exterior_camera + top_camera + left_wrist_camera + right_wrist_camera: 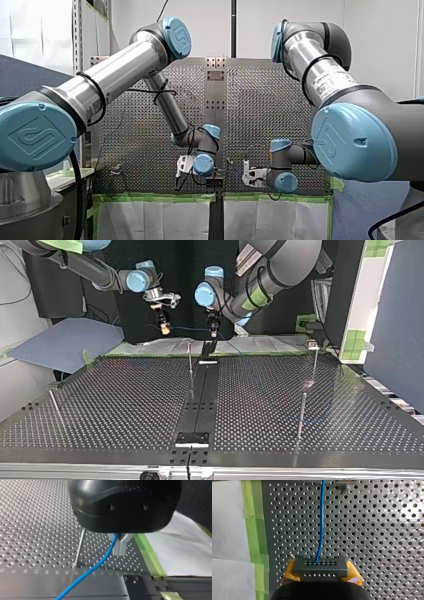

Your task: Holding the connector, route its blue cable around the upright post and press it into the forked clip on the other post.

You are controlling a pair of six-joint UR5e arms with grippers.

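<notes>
In the right wrist view my right gripper (321, 573) is shut on a dark grey connector (320, 566), one yellow pad (288, 576) on each side. The blue cable (321, 525) leaves the connector and runs straight ahead over the perforated plate. In the top view that gripper (163, 329) hangs at the left and my left gripper (214, 330) near the middle, with the cable (192, 329) stretched between them. In the left wrist view my left gripper (119, 552) is shut on the cable (100, 563). A thin upright post (80, 546) stands just beside it.
In the top view the thin post (190, 362) stands near the far middle. Two more posts (301, 415) stand at the right, the farther one (314, 365) with a small fitting on top. Slack cable (320, 415) loops on the table there. Green tape (253, 530) marks the table edge.
</notes>
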